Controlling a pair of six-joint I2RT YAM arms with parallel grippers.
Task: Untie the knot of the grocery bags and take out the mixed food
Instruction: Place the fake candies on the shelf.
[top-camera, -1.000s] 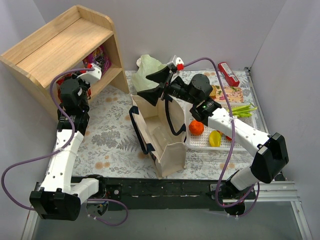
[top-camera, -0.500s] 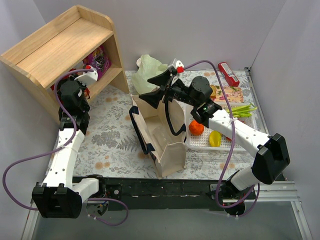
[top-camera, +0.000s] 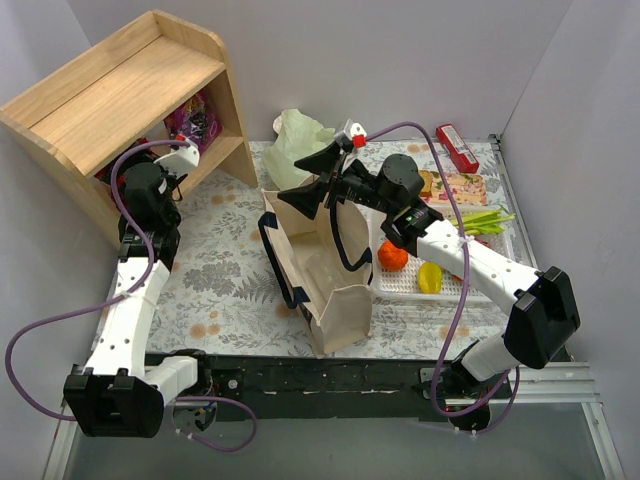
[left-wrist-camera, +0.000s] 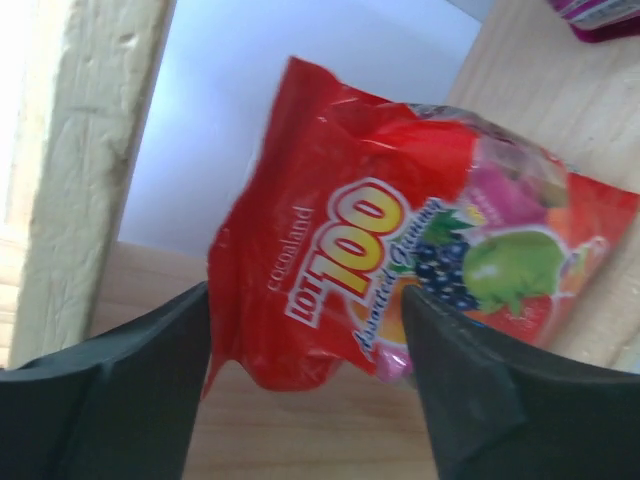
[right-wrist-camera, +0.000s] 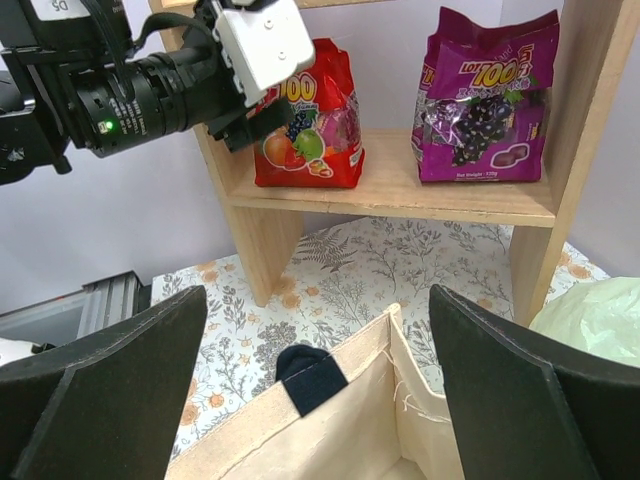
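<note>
Now | left jaws apart flanking red packet on upper-left shelf | right jaws wide over tote | we withdraw straight, no toppling.

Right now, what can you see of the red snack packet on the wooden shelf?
The red snack packet is a glossy, crinkled plastic pouch printed with "LOT 100" and pictures of grapes, a green apple and other fruit. It stands upright on the lower board of the wooden shelf, apart from a purple packet beside it. The left pincer is right at it, jaws open, its side edge between them; whether they touch it I cannot tell.
</note>
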